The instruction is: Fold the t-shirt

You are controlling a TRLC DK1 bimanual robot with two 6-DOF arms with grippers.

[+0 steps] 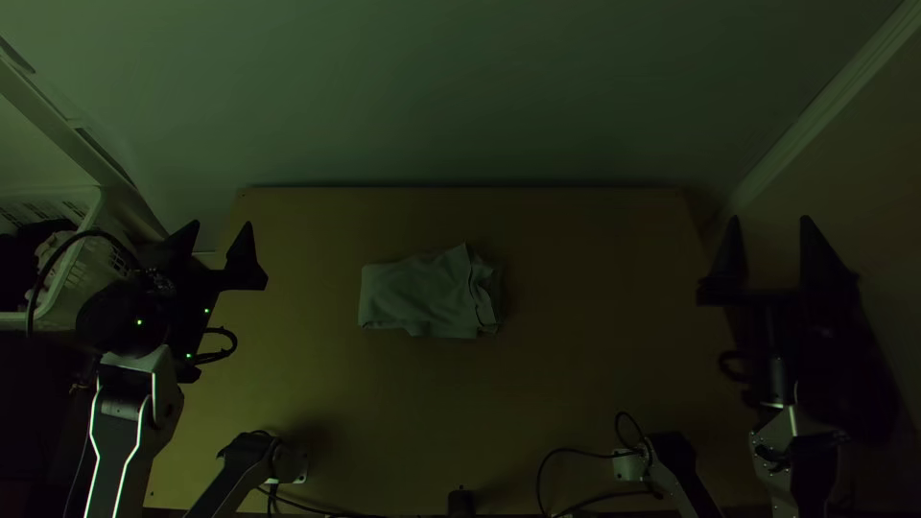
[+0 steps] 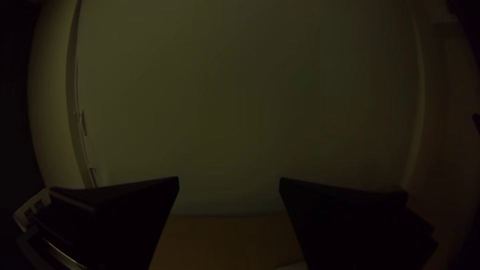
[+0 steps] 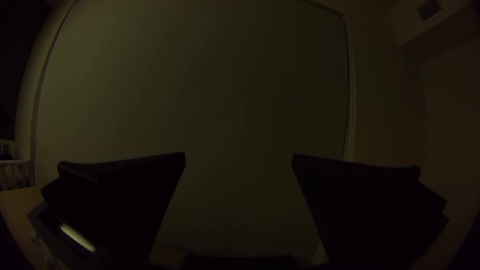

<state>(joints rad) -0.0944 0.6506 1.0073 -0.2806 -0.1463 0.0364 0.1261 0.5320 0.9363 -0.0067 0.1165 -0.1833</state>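
The t-shirt point(image 1: 422, 294) lies folded into a small, roughly rectangular bundle near the middle of the table, with rumpled layers and a raised corner at its right end. Over the table's left edge, well apart from the cloth, my left gripper point(image 1: 223, 226) is open and empty. My right gripper point(image 1: 769, 221) stands open beyond the table's right edge, also holding nothing. In the left wrist view the left gripper point(image 2: 229, 179) has its two black fingers wide apart. The fingers of the right gripper point(image 3: 239, 154) are likewise spread in the right wrist view.
A white basket point(image 1: 84, 273) with dark and light cloth in it stands left of the table point(image 1: 595, 288). Two more arm-like parts and black cables point(image 1: 585, 451) lie along the near edge. A pale wall point(image 1: 460, 86) rises behind the far edge.
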